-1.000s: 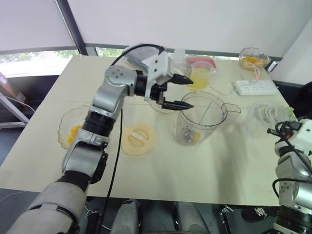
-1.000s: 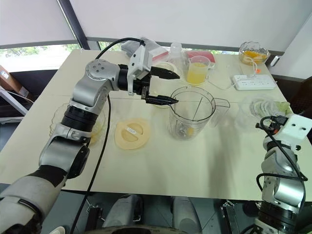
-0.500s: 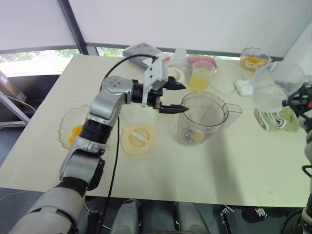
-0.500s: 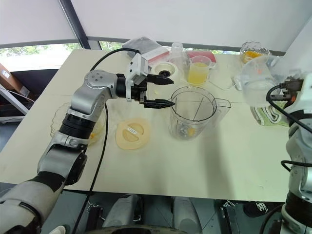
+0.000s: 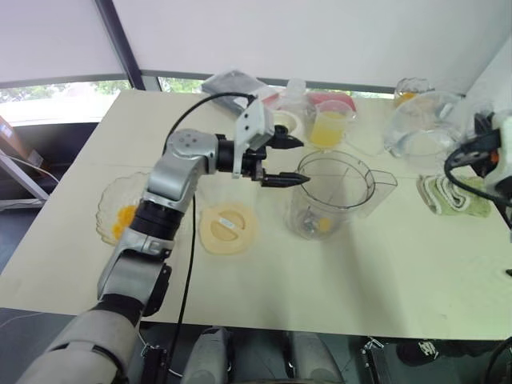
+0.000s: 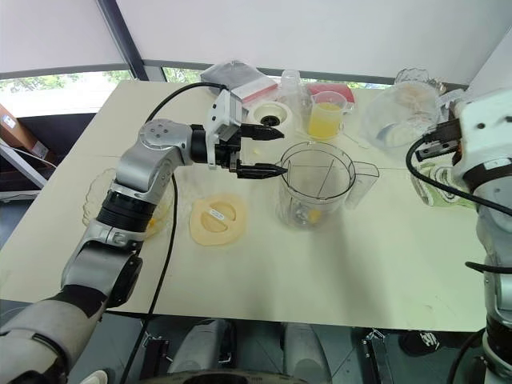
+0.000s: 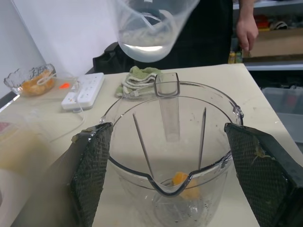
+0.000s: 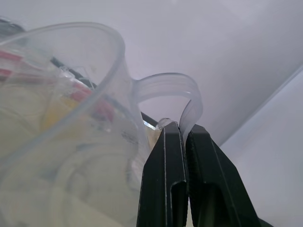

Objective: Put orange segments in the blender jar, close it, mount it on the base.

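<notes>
**Open left claw waits by the big jar while the right claw holds a jug up high**

The table [image 5: 384, 272] lies under both claws.

The blender jar [image 5: 332, 192] is the biggest task thing. It stands upright right in front of the left claw [image 5: 298, 162], with its rim just past the tips. The left claw is spread wide and holds nothing. From the left wrist view, its two fingers [image 7: 92, 170] sit on either side of the jar's near wall, not touching it. The jar looks like hard, clear plastic. It is likely light, smooth and a bit slippery, and it could tip if pushed at the top. The safest place to hold it is probably the side handle, which is on the far side of the jar from the left claw.

The right claw [image 8: 182, 127] is squeezed tight on the thin handle of a clear jug [image 5: 420, 132]. It holds the jug in the air, tilted, off to the right of the jar.

The base [image 6: 268, 120] sits just behind the left claw, with its dark hole facing up. It looks heavy enough to stay put.

The lid [image 5: 227, 228] lies flat below the left claw, near the arm.

The orange segments [image 7: 180, 178] are smallest. A few lie at the bottom of the jar, down past the left claw's tips. They look soft, wet and easy to squash.
</notes>
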Robot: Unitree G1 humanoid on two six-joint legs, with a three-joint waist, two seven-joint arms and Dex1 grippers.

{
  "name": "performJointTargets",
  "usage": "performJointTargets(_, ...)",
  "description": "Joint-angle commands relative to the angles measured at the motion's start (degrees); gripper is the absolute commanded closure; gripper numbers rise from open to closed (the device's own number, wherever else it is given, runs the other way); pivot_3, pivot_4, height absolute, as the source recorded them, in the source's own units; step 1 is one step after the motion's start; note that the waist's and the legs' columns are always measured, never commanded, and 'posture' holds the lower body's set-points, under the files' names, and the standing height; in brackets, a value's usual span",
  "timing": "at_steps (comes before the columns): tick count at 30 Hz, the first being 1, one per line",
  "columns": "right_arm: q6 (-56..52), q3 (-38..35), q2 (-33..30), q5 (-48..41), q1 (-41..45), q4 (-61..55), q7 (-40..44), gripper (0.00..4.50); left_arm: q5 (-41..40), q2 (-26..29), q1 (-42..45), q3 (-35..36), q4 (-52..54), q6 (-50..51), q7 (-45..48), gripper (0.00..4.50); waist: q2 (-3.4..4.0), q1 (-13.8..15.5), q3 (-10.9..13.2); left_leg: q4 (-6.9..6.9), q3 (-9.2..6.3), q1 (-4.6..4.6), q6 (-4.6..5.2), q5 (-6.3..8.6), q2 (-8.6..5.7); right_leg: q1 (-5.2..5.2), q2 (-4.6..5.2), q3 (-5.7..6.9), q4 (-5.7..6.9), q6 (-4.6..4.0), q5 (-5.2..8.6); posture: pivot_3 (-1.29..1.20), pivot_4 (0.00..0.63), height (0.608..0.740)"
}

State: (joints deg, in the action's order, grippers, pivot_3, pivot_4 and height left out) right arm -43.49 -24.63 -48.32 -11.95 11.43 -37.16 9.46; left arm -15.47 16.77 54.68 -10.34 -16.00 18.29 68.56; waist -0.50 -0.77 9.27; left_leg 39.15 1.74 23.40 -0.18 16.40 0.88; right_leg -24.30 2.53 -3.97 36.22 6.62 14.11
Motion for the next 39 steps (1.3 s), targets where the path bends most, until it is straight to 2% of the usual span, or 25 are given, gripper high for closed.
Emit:
performJointTargets(1, 0.7, 0.2, -0.2, 2.1, 1.3, -3.5, 0.3, 4.44, -0.7, -0.2, 0.9, 0.5, 1.2, -0.6, -0.3, 0.57, 0.00, 0.0, 0.0, 0.00, 0.00, 0.00, 0.00, 0.00, 0.00, 0.00, 0.00, 0.00, 0.00, 0.00, 0.00, 0.00, 0.150, 0.740)
performJointTargets(18, 7.0, 7.7, -3.2, 11.9, 0.9, -3.4, 5.7, 4.44, -0.3, -0.9, 1.1, -0.3, 0.5, -2.0, 0.4, 0.57, -0.02, 0.0, 0.0, 0.00, 0.01, 0.00, 0.00, 0.00, 0.00, 0.00, 0.00, 0.00, -0.01, -0.01, 0.01, 0.00, 0.150, 0.740)
performJointTargets(39, 16.8, 9.8, -4.3, 24.0, -1.6, -0.9, 12.2, 4.44, -0.5, -0.9, 0.8, -0.4, 1.6, -1.2, -0.1, 0.57, -0.03, 0.0, 0.0, 0.00, 0.01, -0.01, 0.00, 0.00, 0.00, 0.00, -0.01, 0.01, -0.01, -0.02, 0.01, 0.00, 0.150, 0.740)
